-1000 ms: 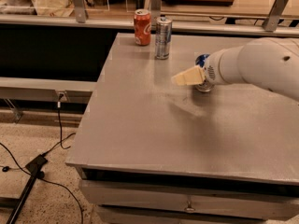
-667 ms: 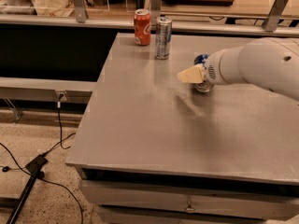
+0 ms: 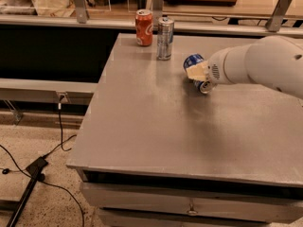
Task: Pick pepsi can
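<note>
— Is anything changing down here, near us?

— Not at the front. The black cable (image 3: 57, 141) is lying across the speckled floor as it was a second ago, and the grey table (image 3: 156, 141), with its dull, matte top and a small metal pull (image 3: 191, 211) under its front edge, is sitting where it was.

— And the arm?

— That is the part that is moving. The white, smooth, rounded arm (image 3: 265, 63) is reaching in from the right, and its cream gripper (image 3: 198, 71), which was sticking out to the left of the can a second ago, is now drawn back to the right and lying across the can's body.

— Is it clamping it?

— I cannot tell from here whether the gripper is closed on it or only resting against it.

— Where is the pepsi can (image 3: 193, 60) sitting?

— Right of the table's middle, right at the gripper. It seems to be leaning, blue body up and to the left, a silver end showing down and to the right. The gripper is hiding any logo.

— Further back?

— A slim silver can (image 3: 165, 38) is standing upright, and just beside it, to the left and nearer the far edge, an orange-red can (image 3: 144, 27) with white marking I am not managing to read.
</note>
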You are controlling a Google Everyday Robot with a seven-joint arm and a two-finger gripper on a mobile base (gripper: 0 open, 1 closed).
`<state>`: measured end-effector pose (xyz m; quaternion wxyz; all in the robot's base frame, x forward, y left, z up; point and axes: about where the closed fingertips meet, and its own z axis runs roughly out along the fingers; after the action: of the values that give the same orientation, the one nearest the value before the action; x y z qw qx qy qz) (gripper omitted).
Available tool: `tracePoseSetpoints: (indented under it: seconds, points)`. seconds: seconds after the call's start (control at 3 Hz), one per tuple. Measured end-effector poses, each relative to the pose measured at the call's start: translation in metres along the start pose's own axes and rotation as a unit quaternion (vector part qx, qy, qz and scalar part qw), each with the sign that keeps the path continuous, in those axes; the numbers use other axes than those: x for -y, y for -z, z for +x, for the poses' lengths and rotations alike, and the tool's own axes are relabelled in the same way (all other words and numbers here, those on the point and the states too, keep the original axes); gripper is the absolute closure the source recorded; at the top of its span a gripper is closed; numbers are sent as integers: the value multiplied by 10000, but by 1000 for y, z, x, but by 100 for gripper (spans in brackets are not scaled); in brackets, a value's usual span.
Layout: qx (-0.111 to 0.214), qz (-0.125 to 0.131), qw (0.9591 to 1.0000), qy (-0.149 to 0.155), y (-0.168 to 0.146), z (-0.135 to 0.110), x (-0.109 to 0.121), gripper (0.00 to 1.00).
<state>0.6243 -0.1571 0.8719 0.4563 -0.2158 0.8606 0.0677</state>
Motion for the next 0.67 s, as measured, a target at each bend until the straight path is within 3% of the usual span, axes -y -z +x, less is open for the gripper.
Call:
tracePoseSetpoints:
  seconds: [0.33, 0.67]
  points:
    - [599, -140, 9981, 2, 24, -28, -3, 96]
    - [1311, -433, 9904, 83, 67, -63, -11, 100]
